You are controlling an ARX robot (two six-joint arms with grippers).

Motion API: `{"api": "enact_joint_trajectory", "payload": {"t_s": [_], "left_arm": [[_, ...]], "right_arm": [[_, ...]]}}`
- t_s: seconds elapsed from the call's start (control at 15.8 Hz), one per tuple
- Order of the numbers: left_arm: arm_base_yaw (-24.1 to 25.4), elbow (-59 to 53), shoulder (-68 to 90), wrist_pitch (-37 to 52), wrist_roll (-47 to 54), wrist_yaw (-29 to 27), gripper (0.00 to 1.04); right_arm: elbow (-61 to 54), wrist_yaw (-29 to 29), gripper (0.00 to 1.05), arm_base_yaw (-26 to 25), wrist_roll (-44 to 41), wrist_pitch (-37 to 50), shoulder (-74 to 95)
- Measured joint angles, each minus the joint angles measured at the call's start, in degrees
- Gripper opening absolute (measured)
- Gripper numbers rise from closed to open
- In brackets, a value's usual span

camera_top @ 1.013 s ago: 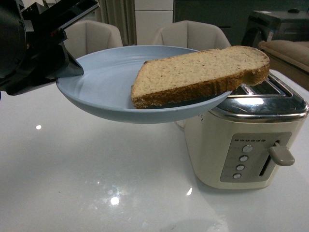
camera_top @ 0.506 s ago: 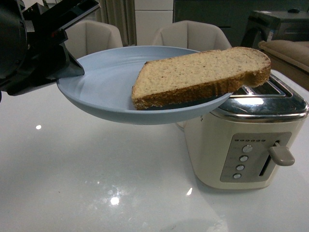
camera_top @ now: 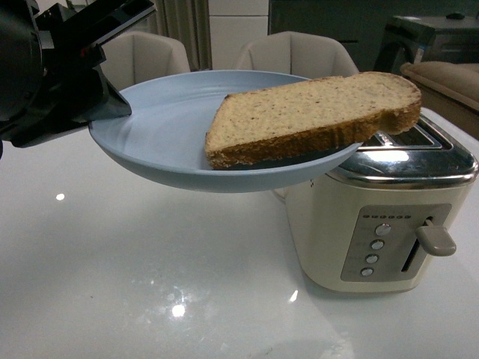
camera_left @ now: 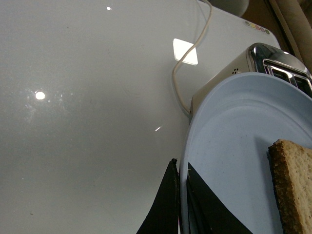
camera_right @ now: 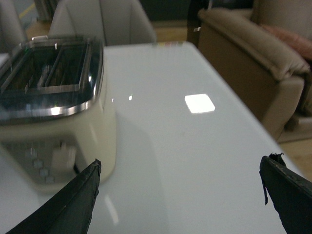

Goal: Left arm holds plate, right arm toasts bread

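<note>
Left gripper (camera_left: 180, 175) clamped on the nine-o'clock rim of the pale blue plate (camera_top: 157, 142), raised clear of the glossy white table (camera_top: 112, 284). Bread (camera_top: 314, 116) lying across the plate toward three o'clock, rounded end jutting past the rim over the toaster (camera_top: 374, 224) (chrome top, cream body). Right gripper (camera_right: 180, 163) spread wide above the table, near the toaster's lever end.

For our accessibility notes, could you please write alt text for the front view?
The left gripper clamps the rim of a pale blue plate, held above a white table. A half-slice of bread lies on the plate, its rounded end reaching past the rim over a cream toaster.
</note>
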Motion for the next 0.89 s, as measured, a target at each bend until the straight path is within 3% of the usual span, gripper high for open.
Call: {"api": "enact_joint_trajectory", "payload": {"t_s": [0.19,0.44,0.63,0.89], "left_arm": [[0.0,0.0,0.0,0.0,0.0,0.0,0.03],[0.0,0.0,0.0,0.0,0.0,0.0,0.03],[0.0,0.0,0.0,0.0,0.0,0.0,0.03],[0.0,0.0,0.0,0.0,0.0,0.0,0.03]], "right_arm": [[14.6,0.7,0.98,1.0,-1.6,11.0,13.1],[25.2,0.5,0.98,6.2,-1.1,9.9,26.5],[27.5,-5.5,0.98,8.4,8.1,5.2,31.8],[27.9,-13.9,0.98,10.0,23.9,6.3,40.2]]}}
